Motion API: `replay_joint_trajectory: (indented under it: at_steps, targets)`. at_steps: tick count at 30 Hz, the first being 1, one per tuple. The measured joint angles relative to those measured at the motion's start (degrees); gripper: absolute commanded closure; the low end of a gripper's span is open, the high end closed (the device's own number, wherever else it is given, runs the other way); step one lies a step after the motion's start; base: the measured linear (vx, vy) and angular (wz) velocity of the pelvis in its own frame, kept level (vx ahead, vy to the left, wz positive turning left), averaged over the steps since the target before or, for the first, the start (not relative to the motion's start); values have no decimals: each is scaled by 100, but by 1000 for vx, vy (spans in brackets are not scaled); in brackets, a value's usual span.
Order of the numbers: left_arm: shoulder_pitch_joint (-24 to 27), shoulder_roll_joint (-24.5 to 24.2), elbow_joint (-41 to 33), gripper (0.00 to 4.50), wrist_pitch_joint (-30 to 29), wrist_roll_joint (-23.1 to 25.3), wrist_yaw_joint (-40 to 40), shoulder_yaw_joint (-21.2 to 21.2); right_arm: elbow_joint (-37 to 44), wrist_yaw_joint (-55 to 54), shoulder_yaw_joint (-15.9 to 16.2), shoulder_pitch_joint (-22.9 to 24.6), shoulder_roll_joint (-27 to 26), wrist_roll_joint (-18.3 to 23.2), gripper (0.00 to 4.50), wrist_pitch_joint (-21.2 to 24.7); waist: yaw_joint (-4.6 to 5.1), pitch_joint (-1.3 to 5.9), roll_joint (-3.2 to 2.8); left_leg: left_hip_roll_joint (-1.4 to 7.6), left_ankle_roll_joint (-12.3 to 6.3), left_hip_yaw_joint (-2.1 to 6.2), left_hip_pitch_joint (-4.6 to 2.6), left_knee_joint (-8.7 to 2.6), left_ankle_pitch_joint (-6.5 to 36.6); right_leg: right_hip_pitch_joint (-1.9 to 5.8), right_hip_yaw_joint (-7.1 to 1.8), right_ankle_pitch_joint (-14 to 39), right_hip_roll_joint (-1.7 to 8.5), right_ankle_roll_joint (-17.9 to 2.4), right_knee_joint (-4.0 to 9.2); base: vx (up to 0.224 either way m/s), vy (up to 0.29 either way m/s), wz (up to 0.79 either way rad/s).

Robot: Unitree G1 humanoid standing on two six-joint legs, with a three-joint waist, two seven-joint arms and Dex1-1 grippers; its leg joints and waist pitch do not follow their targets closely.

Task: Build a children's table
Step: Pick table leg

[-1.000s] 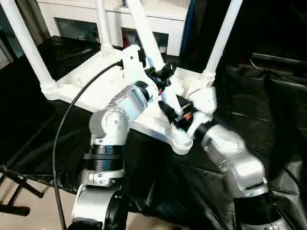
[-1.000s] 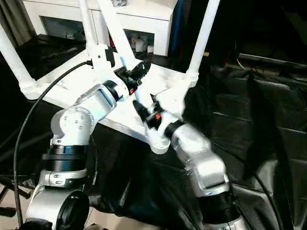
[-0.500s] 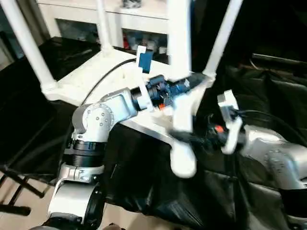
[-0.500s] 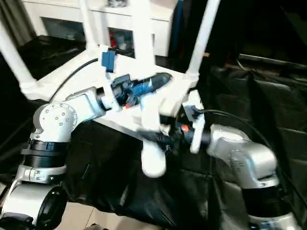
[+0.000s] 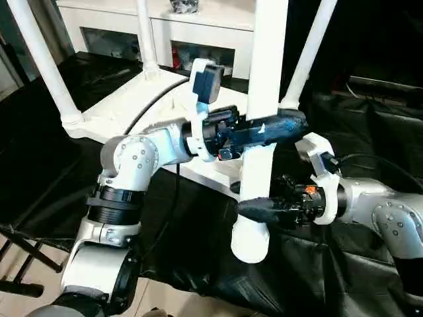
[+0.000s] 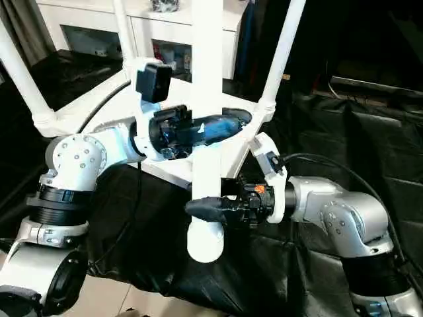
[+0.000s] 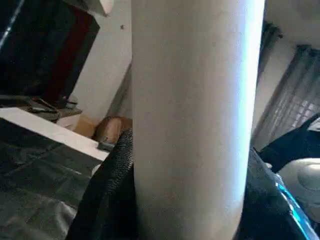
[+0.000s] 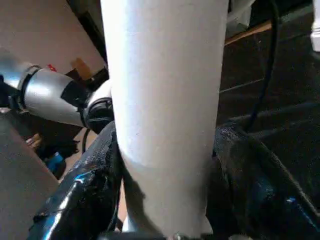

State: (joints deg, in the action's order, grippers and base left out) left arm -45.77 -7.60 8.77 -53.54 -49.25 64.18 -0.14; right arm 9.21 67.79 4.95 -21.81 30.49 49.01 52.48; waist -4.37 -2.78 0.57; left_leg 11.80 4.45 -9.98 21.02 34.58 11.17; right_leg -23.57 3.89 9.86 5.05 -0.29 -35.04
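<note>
step: fitting fourth leg (image 5: pixel 264 99) | I'm holding it upright, clear of the upturned tabletop (image 5: pixel 132 105) where three legs are standing | left gripper (image 5: pixel 277 125) jaws pinching leg mid-shaft | right gripper (image 5: pixel 254 210) jaws pinching it near its fat end | next: I'm judging it needs lowering into the near corner socket, kept plumb

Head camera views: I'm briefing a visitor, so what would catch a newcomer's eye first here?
The upright white leg at centre, clamped by both grippers: the left gripper higher up, the right gripper near its lower end. Behind it lies the upturned tabletop on black cloth, three legs already standing from its corners.
</note>
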Motion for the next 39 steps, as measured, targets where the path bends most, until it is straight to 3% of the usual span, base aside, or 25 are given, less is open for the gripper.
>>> replay_joint_trajectory:
  at_steps: [5,10,12,19,26,28,29,33,39]
  targets:
    - [0,-18,53,269,-8,-4,50,8,62,-1,8,0,-6,19,244,69,-59,-1,-2,-1,0,0,0,1,0,0,0,0,0,0,0,0,0,0]
    - [0,-32,151,269,43,-15,49,33,75,-116,6,1,-86,-12,259,57,-69,-1,-1,-1,2,0,-2,1,-1,0,0,0,0,0,0,0,0,0]
    - [-3,-10,193,199,96,11,3,40,61,-159,-8,11,-112,-28,264,30,-66,-4,26,-1,2,-5,1,-3,-2,0,-3,0,1,0,-2,0,0,0]
    - [-12,154,409,154,1035,950,-1173,80,-351,-1194,-129,18,-641,-568,264,-492,-70,-6,126,3,13,2,1,-1,-10,7,3,2,1,5,1,0,0,0]
    - [43,279,217,155,1216,2015,-3087,-114,-733,-2660,-171,-3,-1188,-1578,264,-1228,-79,-10,140,2,20,8,15,-3,-14,-13,5,2,3,5,-1,0,0,0]
    - [84,385,140,155,1186,2194,-3569,-88,-727,-2861,-173,-34,-1235,-1678,264,-1297,-75,-11,139,2,20,7,15,-5,-13,-13,5,2,2,5,0,0,0,0]
    - [93,430,91,184,1178,2270,-3779,-82,-719,-2957,-178,-36,-1271,-1737,264,-1317,-72,-14,127,3,20,8,14,-5,-13,-12,6,2,1,5,1,0,0,0]
    - [235,928,-24,217,1393,2552,-4591,57,-646,-3503,-221,-34,-1563,-1925,264,-1385,-67,-12,95,2,22,8,12,-5,-15,-10,5,1,1,5,1,0,0,0]
    - [290,1266,-124,257,1662,2581,-5021,115,-373,-3908,-233,-30,-1817,-2048,264,-1498,-60,-7,80,4,25,13,11,-6,-16,-10,6,1,-2,6,1,0,0,0]
